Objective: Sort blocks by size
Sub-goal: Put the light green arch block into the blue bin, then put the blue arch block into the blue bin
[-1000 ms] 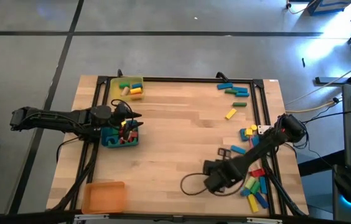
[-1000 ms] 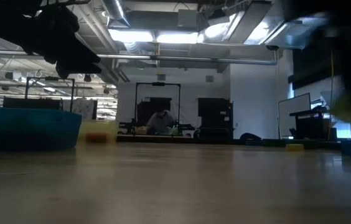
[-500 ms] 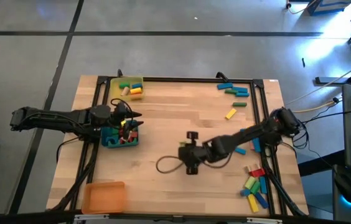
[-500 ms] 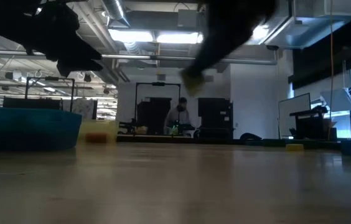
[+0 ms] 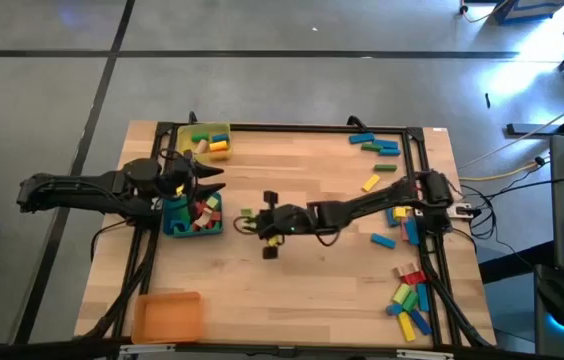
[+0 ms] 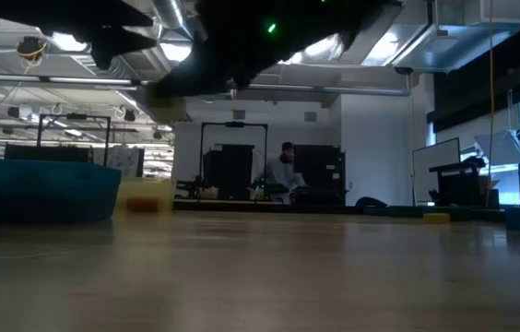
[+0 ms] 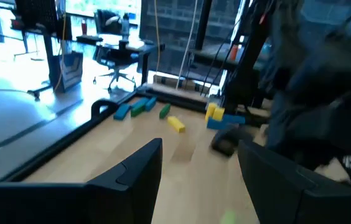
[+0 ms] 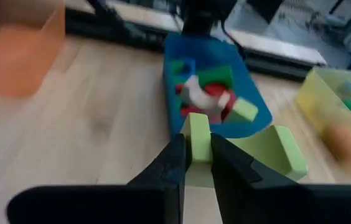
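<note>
My right gripper [image 5: 250,220] hangs over the table's middle, just right of the blue tray [image 5: 174,228], and is shut on a light green block [image 8: 198,132]. The tray holds several red, green and yellow blocks [image 8: 208,92]. My left gripper [image 5: 214,180] is open above the tray's far side, its fingers [image 7: 139,174] empty. More blocks lie loose at the far right [image 5: 375,145], along the right edge [image 5: 402,213] and at the near right [image 5: 412,298]. A yellow tray [image 5: 205,140] at the far left holds a few blocks. My right gripper pinches one end of the light green block [image 8: 199,146] between its two fingers. The fingers come from the table's right side, slanting a little downward. The block is lifted clear of the table, and part of it [image 8: 285,149] juts out sideways past the fingers.
An orange tray [image 5: 167,316] stands at the near left corner. A black frame [image 5: 424,190] runs along the table's edges. A single blue block [image 5: 383,239] and a yellow one [image 5: 370,183] lie right of centre. Bare wood lies between the trays and the right-hand blocks.
My right gripper has swept from the near right corner across the table toward the blue tray, carrying the light green block clear of the wood and turning as it went. My left gripper has risen a little above the blue tray, still open.
</note>
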Controlling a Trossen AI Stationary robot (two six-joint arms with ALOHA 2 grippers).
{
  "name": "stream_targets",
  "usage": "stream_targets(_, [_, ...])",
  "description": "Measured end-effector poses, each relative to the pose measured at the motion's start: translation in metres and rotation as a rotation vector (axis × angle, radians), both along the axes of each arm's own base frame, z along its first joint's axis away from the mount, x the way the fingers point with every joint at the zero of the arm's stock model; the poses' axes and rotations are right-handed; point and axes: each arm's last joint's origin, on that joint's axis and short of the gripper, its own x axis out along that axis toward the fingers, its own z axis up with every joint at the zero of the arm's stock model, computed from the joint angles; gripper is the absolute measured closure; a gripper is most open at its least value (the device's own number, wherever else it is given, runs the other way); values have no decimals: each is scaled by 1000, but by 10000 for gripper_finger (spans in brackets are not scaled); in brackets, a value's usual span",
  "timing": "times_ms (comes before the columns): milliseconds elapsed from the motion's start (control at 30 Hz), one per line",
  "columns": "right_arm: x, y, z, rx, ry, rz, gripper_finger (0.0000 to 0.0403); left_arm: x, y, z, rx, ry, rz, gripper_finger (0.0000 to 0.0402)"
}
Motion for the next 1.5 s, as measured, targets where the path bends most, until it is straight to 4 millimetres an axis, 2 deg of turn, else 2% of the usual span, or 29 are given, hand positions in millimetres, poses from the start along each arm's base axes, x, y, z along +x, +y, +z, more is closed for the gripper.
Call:
stream_targets(167, [21, -21, -21, 31, -172, 28, 350, -3, 0, 7, 0, -32, -1, 206])
stream_targets(333, [46, -35, -39, 46, -235, 16, 349, -5, 0, 8, -1, -41, 0, 206])
stream_targets(667, [113, -43, -46, 55, -298, 68, 348, -4, 0, 7, -3, -31, 0, 206])
stream_targets(867, [142, -50, -66, 55, -319, 53, 346, -4, 0, 7, -3, -31, -1, 206])
stream_targets(1033, [150, -49, -85, 56, -309, 54, 334, -4, 0, 7, -3, -30, -1, 206])
stream_targets(1133, [150, -50, -89, 46, -295, 16, 319, -4, 0, 6, -3, -27, -1, 206])
stream_targets(1367, [150, -48, -86, 43, -290, 6, 248, -4, 0, 6, -1, -24, -1, 206])
stream_targets(1500, [147, -40, -72, 18, -204, -26, 219, -4, 0, 6, -3, -22, -1, 206])
